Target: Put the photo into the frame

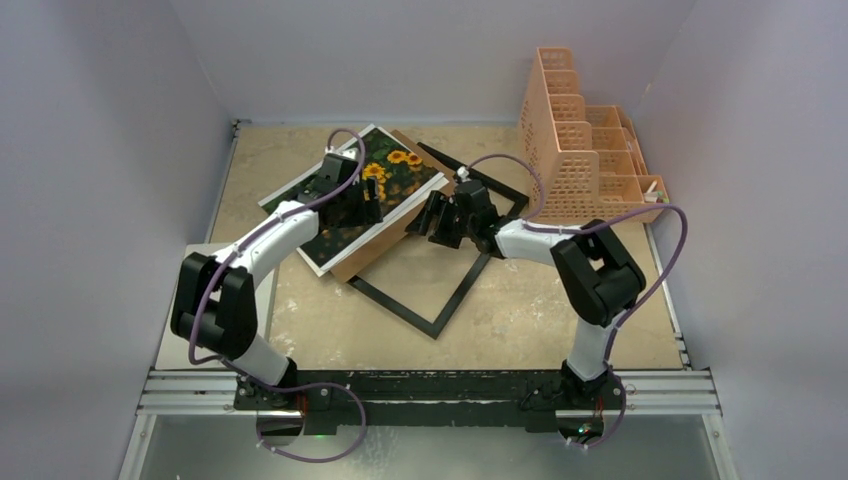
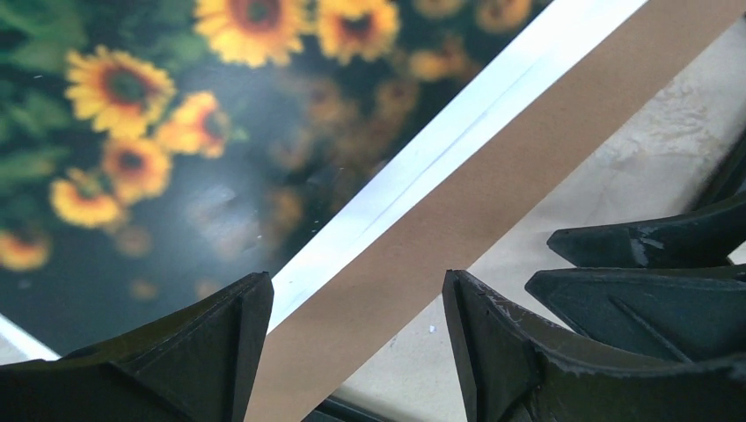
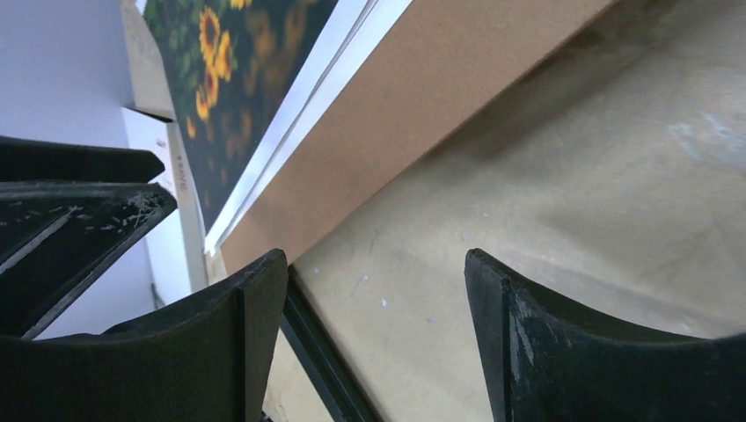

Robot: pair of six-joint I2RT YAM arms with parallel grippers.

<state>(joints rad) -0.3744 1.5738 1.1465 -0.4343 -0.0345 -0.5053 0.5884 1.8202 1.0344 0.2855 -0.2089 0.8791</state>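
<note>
Photo point(image 1: 400, 172): lies face up on the brown backing board point(image 1: 385, 243), which overlaps the far-left part of the black frame point(image 1: 440, 312) (not yet seated in it).
Left gripper point(image 2: 356, 290): we see its jaws spread above the photo's white border, holding nothing.
Right gripper point(image 3: 376, 264): jaws spread beside the board's edge, empty.
Risk: we judge that nudging the board could slide the loose photo askew; a fingertip could crease its border.

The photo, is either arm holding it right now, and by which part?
Neither: both pairs of jaws stand open and empty, the left above the photo and brown board, the right above the table.
</note>
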